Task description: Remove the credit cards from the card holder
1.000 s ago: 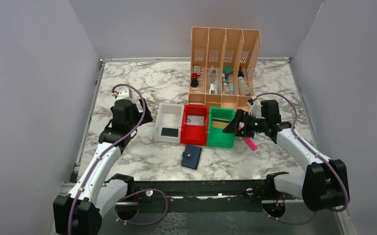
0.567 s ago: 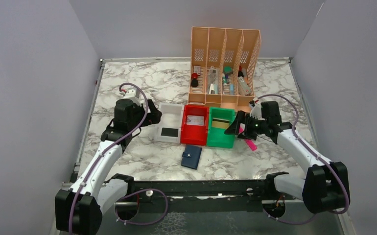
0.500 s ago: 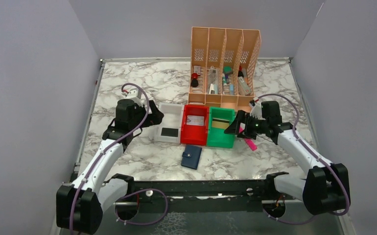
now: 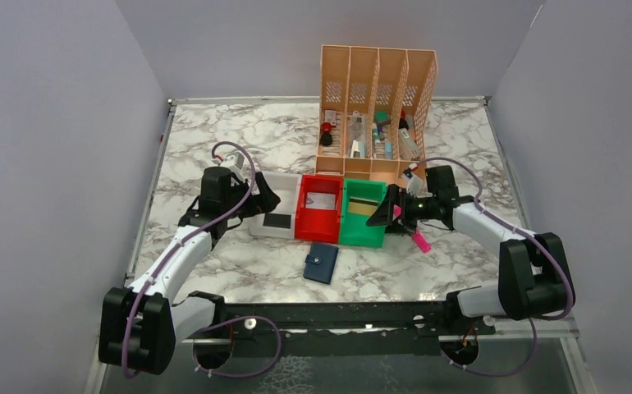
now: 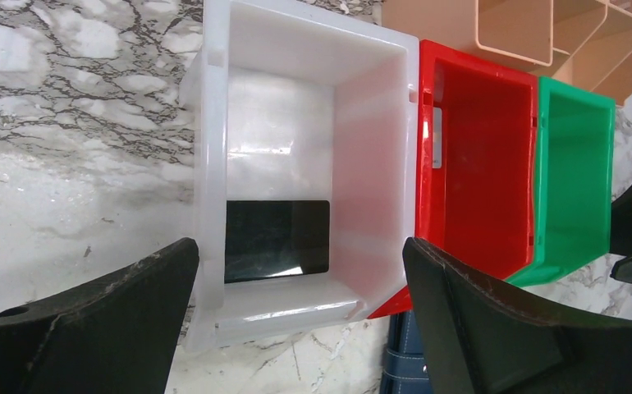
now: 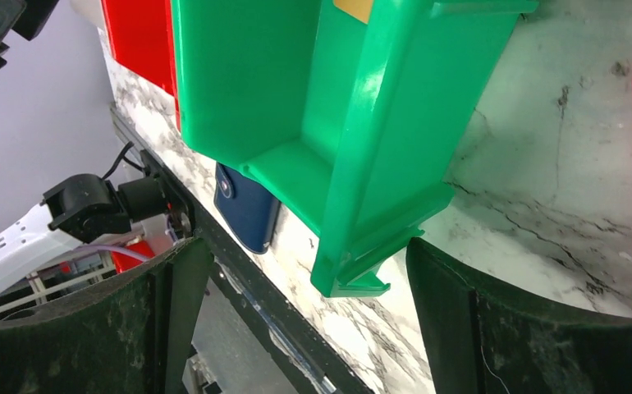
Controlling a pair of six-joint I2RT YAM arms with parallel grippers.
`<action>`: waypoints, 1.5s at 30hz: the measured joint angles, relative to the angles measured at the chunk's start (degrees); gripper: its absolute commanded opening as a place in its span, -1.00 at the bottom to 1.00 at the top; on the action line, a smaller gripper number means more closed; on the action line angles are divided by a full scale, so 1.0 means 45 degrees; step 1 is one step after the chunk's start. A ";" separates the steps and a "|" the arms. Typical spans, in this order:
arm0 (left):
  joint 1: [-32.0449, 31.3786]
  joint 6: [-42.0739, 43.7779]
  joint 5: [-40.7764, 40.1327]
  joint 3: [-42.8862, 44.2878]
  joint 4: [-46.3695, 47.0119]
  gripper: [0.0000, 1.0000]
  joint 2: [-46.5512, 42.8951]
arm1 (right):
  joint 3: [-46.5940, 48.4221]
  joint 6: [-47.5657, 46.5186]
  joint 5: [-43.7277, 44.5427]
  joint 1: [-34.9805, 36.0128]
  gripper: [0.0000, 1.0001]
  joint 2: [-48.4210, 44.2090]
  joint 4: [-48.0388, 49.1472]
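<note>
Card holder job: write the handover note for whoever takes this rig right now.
Left gripper: open, holding nothing, spread over the near end of the white bin.
Right gripper: open, holding nothing, spread at the near right corner of the green bin.
Cards: black card in the white bin, silvery card in the red bin, tan card in the green bin.
Card holder: folded shut on the table, in front of the red bin.
Done: three cards out.
Left: cannot tell whether any remain inside the holder.
</note>
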 measured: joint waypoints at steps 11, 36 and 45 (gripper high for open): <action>0.0087 -0.0121 -0.0447 -0.0107 0.0005 0.98 -0.0102 | 0.0967 -0.0330 -0.0068 0.0170 0.87 0.1010 -0.0189; 0.0083 -0.0617 -0.0782 -0.0617 0.0136 0.98 -0.0661 | 0.5401 -0.0748 0.7849 0.0325 0.94 0.1627 -0.1758; 0.0073 -0.0617 -0.0763 -0.0617 -0.0078 0.98 -0.0918 | 1.0258 -0.0733 1.1759 0.0325 0.99 0.5503 -0.2540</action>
